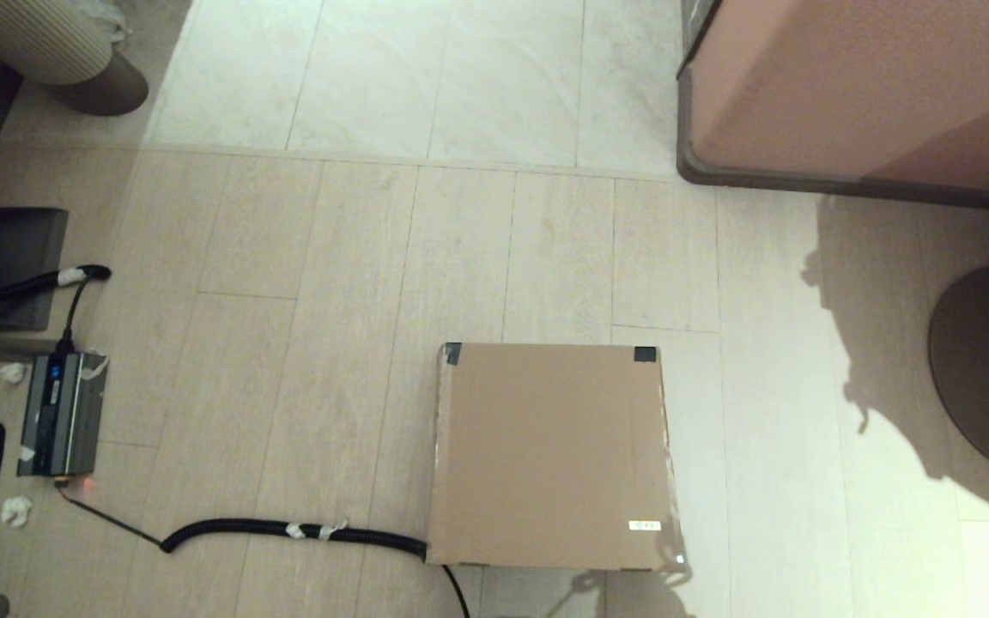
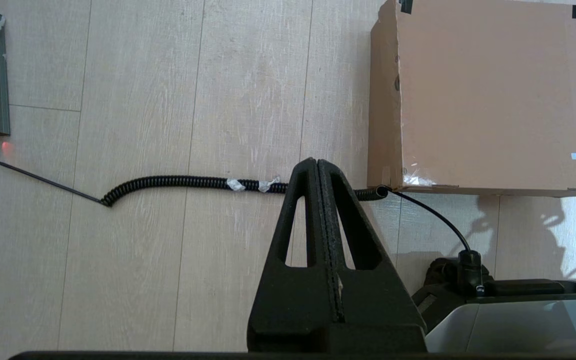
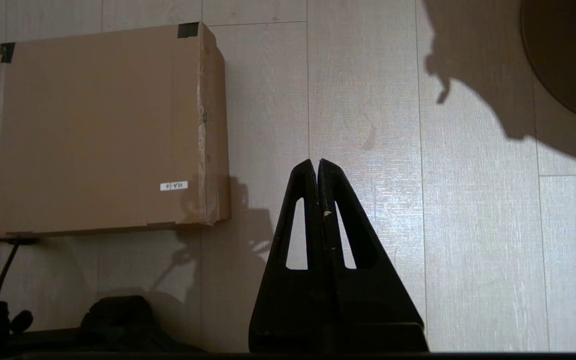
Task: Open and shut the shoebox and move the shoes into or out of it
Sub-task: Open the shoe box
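Shoebox (image 1: 550, 455) on floor, lid flat, closed. Left tool (image 2: 317, 162) closed, empty, held off box's left side; right tool (image 3: 316, 163) closed, empty, off right side. Judgement: hook near lid edge, lift slowly, avoid coiled cable (image 2: 188, 182).

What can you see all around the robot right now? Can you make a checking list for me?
Surface: pale wood-look floor, paler tiles farther off.
Job's things: shoebox on the floor, lid shut, black tape on two far corners, white sticker; shoes not seen.
Clutter: white scraps by the grey device.
Grippers: left gripper and right gripper shut, empty, above the floor on either side of the box.
Cables: coiled black cable from the device to the box's near left corner.
Surroundings: pinkish-brown cabinet, round dark base.
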